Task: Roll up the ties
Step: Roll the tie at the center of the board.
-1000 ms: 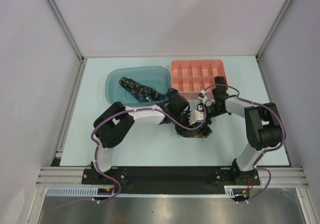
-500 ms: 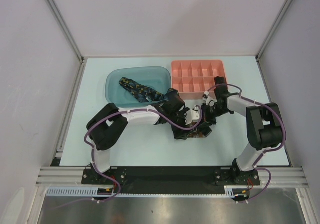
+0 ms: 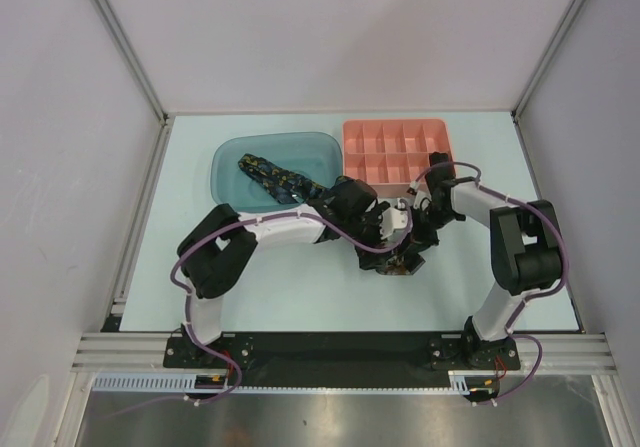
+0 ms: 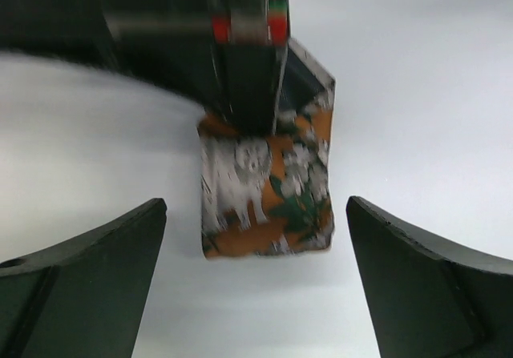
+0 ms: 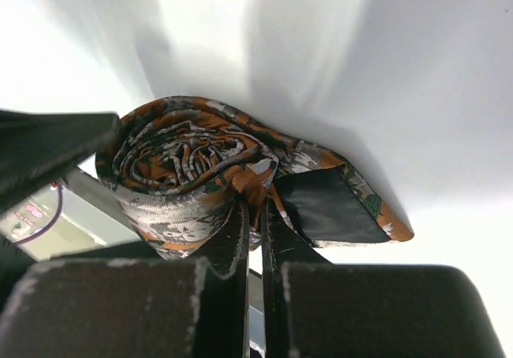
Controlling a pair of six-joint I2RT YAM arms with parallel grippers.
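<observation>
The orange-brown-white flecked tie (image 5: 188, 170) is wound into a roll (image 4: 268, 190) on the table (image 3: 400, 263), its dark lining tail sticking out to one side. My right gripper (image 5: 255, 214) is shut, pinching a fold of the roll from above; its fingers (image 4: 250, 70) show in the left wrist view. My left gripper (image 4: 256, 202) stands open just short of the roll, one finger (image 4: 88, 270) on each side, touching nothing. The navy tie (image 3: 283, 182) lies unrolled in the teal basin (image 3: 232, 157).
A pink compartment tray (image 3: 398, 149) stands at the back right, just behind the right arm's wrist (image 3: 440, 172). Both arms (image 3: 300, 229) meet at the middle of the white table, with metal frame posts along its sides.
My left gripper has opened wide and let go of the roll, drawing back slightly. The right gripper stays shut on the roll, which has shifted a little to the right.
</observation>
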